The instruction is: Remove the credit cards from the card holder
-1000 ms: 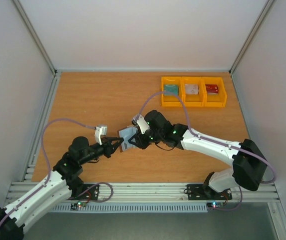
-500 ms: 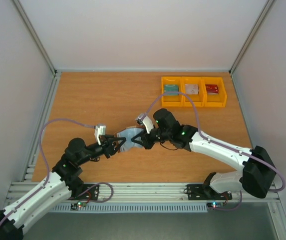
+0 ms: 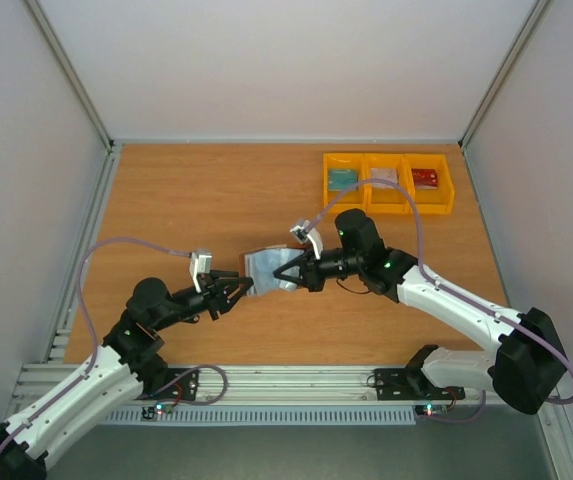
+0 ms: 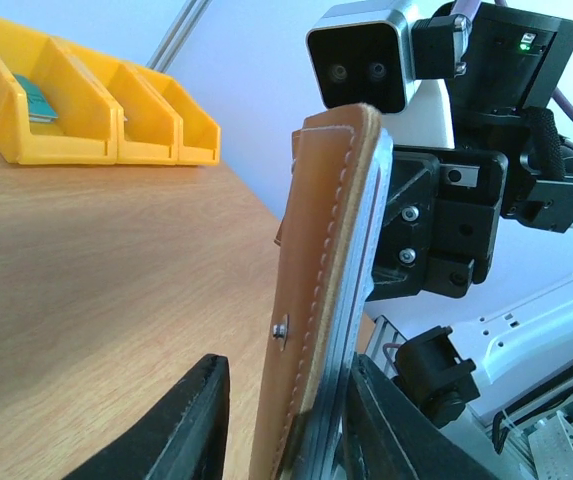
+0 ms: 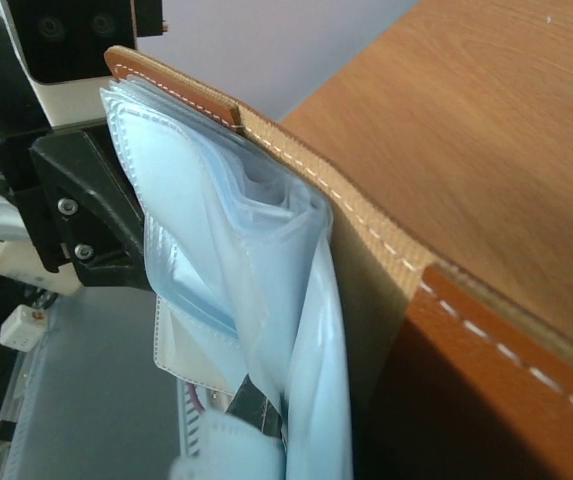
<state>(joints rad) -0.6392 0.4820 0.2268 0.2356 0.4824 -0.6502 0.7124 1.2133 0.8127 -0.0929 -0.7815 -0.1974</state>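
Where the overhead camera looks down, you see a wood-grain table boxed in by plain white walls, with three yellow bins in a row at its far right. Each bin holds one of the credit cards: teal, whitish and red, left to right. Near the table's middle the card holder hangs between your two arms, its pale lining toward that camera, well apart from the bins. It is held roughly flat, brown leather outward. Your left gripper straddles its left edge with jaws apart, wood showing between one finger and the leather. Your right gripper is pinched closed on the holder's opposite side. Only the right wrist view shows you clear sleeves fanning out from the leather. A small metal rivet sits on the leather.
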